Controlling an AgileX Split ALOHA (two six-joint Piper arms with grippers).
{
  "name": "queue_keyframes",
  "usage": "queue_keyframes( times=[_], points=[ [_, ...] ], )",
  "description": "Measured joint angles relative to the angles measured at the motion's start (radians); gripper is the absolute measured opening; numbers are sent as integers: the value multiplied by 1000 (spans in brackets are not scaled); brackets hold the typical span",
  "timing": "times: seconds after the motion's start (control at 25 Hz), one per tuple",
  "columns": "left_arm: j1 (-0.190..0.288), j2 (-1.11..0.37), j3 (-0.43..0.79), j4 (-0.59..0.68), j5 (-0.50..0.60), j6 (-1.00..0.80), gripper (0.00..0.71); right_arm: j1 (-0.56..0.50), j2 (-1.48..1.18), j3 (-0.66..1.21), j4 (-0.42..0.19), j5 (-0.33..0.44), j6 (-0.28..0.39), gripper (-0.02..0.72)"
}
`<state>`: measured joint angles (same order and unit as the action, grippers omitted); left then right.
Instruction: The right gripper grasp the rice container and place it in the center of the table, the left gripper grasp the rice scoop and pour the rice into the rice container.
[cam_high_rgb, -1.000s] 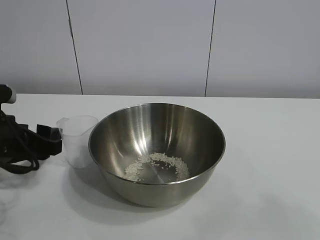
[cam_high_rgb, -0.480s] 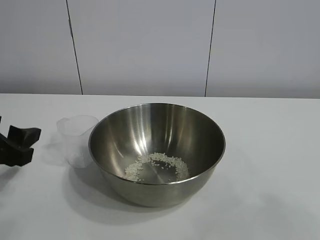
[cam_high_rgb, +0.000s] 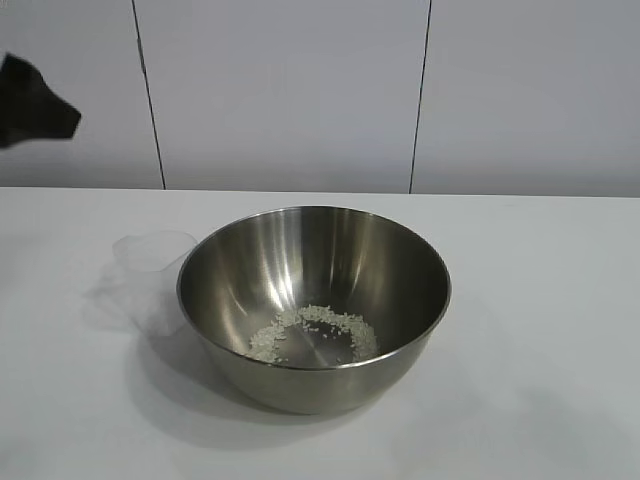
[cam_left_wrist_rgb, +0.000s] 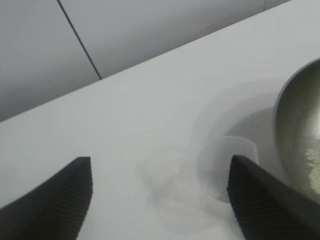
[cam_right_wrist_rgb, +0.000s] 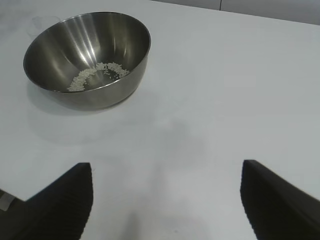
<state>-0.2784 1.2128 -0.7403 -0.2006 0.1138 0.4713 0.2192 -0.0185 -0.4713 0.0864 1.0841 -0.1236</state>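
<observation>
At the far left of the exterior view, the left end effector (cam_high_rgb: 35, 105) hangs high in the air, only its dark tip showing against the wall panels, well above the table (cam_high_rgb: 540, 300) and well apart from everything on it. In the left wrist view its two ribbed fingers (cam_left_wrist_rgb: 60, 200) stand spread wide with nothing between them; the table surface lies below the gap.

Below and to the right of that end effector stands the cup (cam_high_rgb: 152, 280), upright on the table, clear and empty as far as can be seen. It sits just beside the left wall of the bowl (cam_high_rgb: 315, 305); whether the two touch cannot be told. From the left wrist view the cup (cam_left_wrist_rgb: 227, 165) appears beyond the spread fingers, nearer one of them, with the bowl's rim (cam_left_wrist_rgb: 292, 125) past it.

The steel bowl rests near the middle of the table, upright. A curved band of rice (cam_high_rgb: 315, 333) lies on its floor, leaving the centre bare.

The right end effector (cam_right_wrist_rgb: 167, 200) shows only in its own wrist view. Its two dark fingers (cam_right_wrist_rgb: 277, 200) are spread wide and hold nothing. The bowl (cam_right_wrist_rgb: 87, 57) lies well ahead of it across bare table, with the rice (cam_right_wrist_rgb: 97, 75) visible inside.
</observation>
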Motion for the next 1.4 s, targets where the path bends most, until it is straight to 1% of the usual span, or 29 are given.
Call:
queue_keyframes(
  times=[0.12, 0.24, 0.36, 0.48, 0.56, 0.64, 0.8, 0.88, 1.0, 1.12, 1.24, 1.4],
  points=[
    [67, -119, -27, 11, 65, 4, 549, 0, 0, 0, 0, 0, 0, 557],
    [139, -284, -29, 16, 166, 4, 548, 0, 0, 0, 0, 0, 0, 557],
    [181, -444, -29, 20, 277, 4, 548, 0, 0, 0, 0, 0, 0, 557],
    [213, -590, -29, 28, 355, -1, 548, 0, 0, 0, 0, 0, 0, 557],
    [230, -666, -29, 46, 414, -30, 548, 0, 0, 0, 0, 0, 0, 557],
    [248, -733, -29, 87, 482, -96, 548, 0, 0, 0, 0, 0, 0, 557],
    [262, -853, -29, 217, 608, -254, 548, 0, 0, 0, 0, 0, 0, 557],
    [262, -916, -29, 253, 665, -304, 548, 0, 0, 0, 0, 0, 0, 557],
    [262, -1010, -28, 268, 770, -333, 548, 0, 0, 0, 0, 0, 0, 557],
    [262, -1104, -5, 274, 838, -365, 548, 0, 0, 0, 0, 0, 0, 557],
    [262, -1177, 39, 280, 889, -432, 548, 0, 0, 0, 0, 0, 0, 557],
    [262, -1230, 111, 280, 932, -459, 548, 0, 0, 0, 0, 0, 0, 557]
  ],
)
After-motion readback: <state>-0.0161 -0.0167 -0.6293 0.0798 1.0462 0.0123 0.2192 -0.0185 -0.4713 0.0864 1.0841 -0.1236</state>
